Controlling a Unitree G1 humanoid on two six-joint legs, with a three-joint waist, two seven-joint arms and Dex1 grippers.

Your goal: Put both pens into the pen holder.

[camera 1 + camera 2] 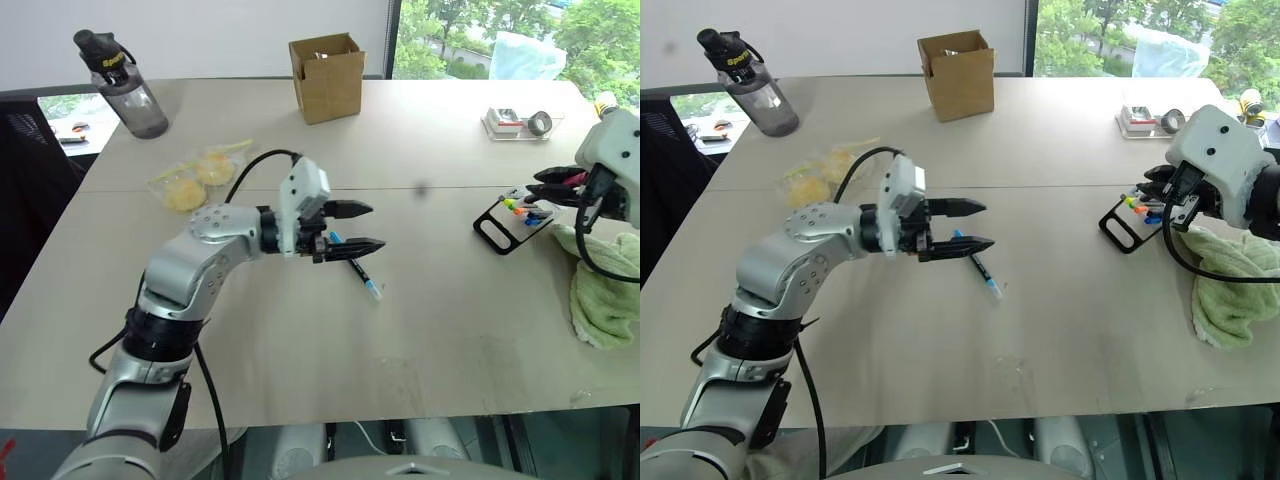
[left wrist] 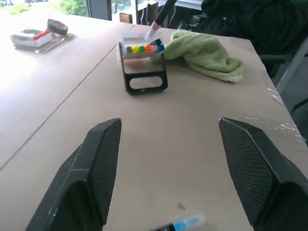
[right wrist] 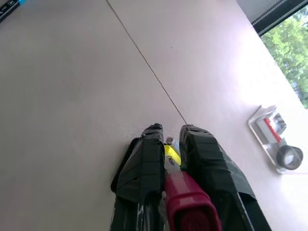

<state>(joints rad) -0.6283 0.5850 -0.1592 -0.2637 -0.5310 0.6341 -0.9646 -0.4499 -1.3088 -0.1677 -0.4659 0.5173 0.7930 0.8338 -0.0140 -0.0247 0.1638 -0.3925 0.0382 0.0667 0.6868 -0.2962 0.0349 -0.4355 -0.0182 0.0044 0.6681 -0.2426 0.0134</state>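
Observation:
A black pen with light-blue ends [image 1: 360, 272] lies on the table near its middle. My left gripper [image 1: 375, 226] hovers just above its far end, open, with nothing between its fingers. In the left wrist view the pen's blue end [image 2: 185, 224] shows below those spread fingers. The pen holder [image 1: 505, 222], a small black rack with colourful marker tips, lies at the right. My right gripper [image 1: 548, 188] hangs over it, shut on the pink-capped pen [image 3: 190, 207]. The holder's yellow tip [image 3: 169, 153] shows just past those fingertips.
A green towel [image 1: 605, 290] lies right beside the holder at the table's right edge. A clear tray with a tape roll [image 1: 520, 122] sits behind it. A cardboard box [image 1: 327, 77], a water bottle [image 1: 125, 85] and a bag of yellow items [image 1: 195, 178] stand farther back.

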